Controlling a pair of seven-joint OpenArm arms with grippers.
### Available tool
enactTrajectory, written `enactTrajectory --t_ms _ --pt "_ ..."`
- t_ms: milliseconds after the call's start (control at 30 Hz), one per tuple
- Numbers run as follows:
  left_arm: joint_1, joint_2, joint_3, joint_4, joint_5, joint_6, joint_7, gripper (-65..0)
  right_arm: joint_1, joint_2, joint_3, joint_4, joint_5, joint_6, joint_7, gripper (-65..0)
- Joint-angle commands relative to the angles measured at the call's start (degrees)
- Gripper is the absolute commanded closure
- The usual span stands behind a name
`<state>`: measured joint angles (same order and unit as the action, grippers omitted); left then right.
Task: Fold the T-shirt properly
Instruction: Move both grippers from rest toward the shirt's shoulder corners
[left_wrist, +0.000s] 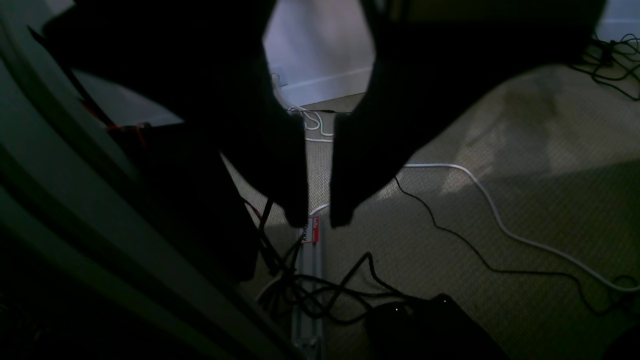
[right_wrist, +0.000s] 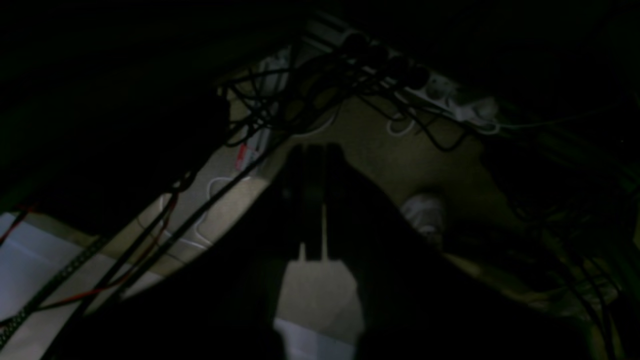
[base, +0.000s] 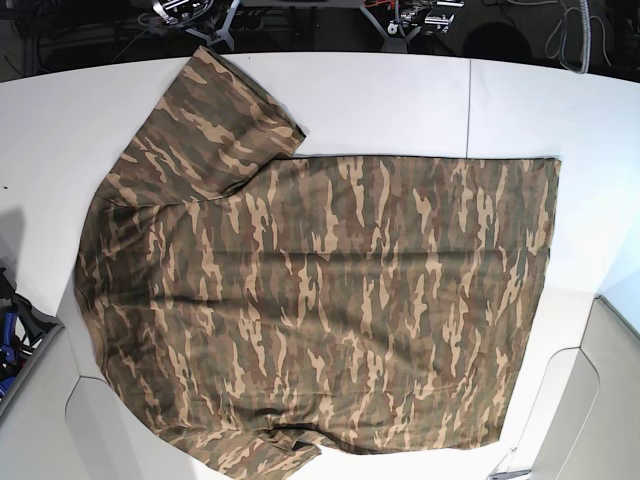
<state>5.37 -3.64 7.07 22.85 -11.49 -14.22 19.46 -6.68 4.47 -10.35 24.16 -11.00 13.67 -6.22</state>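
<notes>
T-shirt (base: 320, 300) lies flat and spread on the white table (base: 400, 100), covering most of it in the base view; long axis runs left-right across that view; straight hem on the shirt's right end, shoulder end on its left; one sleeve (base: 215, 120) angles up and right from the body toward the table's far edge; collar not visible; a small fold of fabric shows at the shirt's near edge, lower left; cloth otherwise mostly smooth, light creases only.

Neither arm is over the shirt in the base view.

Left gripper (left_wrist: 317, 220) points down at carpeted floor (left_wrist: 525, 200) off the table, cables (left_wrist: 475, 200) below it; a narrow gap shows between its dark fingers, nothing in them.

Right gripper (right_wrist: 314, 150) view is very dark; fingers pressed together, empty; floor cables and a power strip (right_wrist: 450, 100) lie beyond it.
</notes>
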Motion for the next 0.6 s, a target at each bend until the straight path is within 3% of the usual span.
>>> enactTrajectory --t_ms 0,200,433,567 --pt "-0.1 0.1 0.1 0.2 -0.3 -0.6 0.0 -8.9 0.0 0.3 0.2 0.4 0.1 -0.2 0.5 0.0" --pt "0.8 -0.2 0.1 0.2 -0.3 -0.7 0.0 -8.9 -0.4 0.4 0.2 0.5 0.1 -0.2 0.4 0.0" --pt "3.9 -1.9 0.1 0.6 -2.1 -11.6 0.0 -8.9 -3.3 2.4 0.2 2.1 0.1 0.3 0.4 0.0" --pt "6.9 -3.2 0.1 3.6 -5.0 -13.9 0.0 -8.9 -7.1 4.4 0.2 6.5 0.1 0.7 0.4 0.0"
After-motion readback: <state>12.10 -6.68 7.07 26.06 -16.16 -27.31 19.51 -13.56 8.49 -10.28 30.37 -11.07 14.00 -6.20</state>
